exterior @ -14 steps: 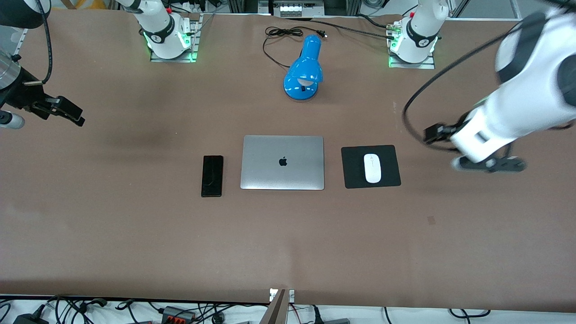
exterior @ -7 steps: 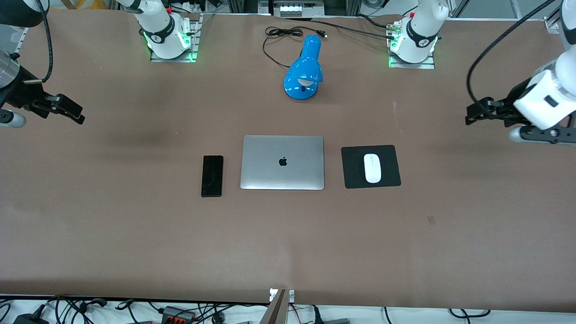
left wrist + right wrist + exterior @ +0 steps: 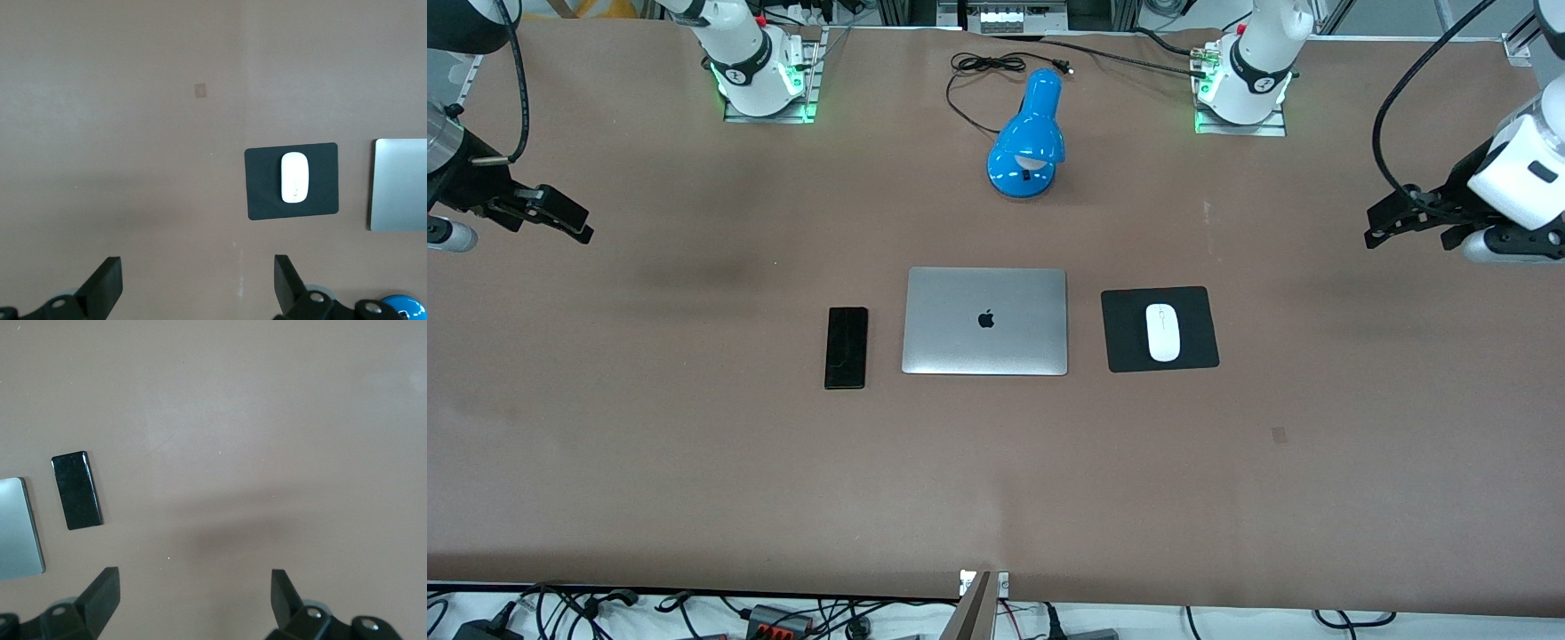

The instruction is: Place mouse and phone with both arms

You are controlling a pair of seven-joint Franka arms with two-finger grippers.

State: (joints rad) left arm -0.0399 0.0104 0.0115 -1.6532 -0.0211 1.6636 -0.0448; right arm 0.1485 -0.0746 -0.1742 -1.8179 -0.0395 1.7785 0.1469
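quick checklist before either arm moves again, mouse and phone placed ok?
1. mouse lying on mouse pad: ok.
2. phone flat on table beside laptop, not touching it: ok.
3. left tool empty and open, over bare table at the left arm's end: ok.
4. right tool empty and open, over bare table at the right arm's end: ok.
5. Lamp away from both tools: ok.

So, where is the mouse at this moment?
In the front view, the mouse lies on the black mouse pad, beside the closed laptop toward the left arm's end of the table; neither gripper is near it.
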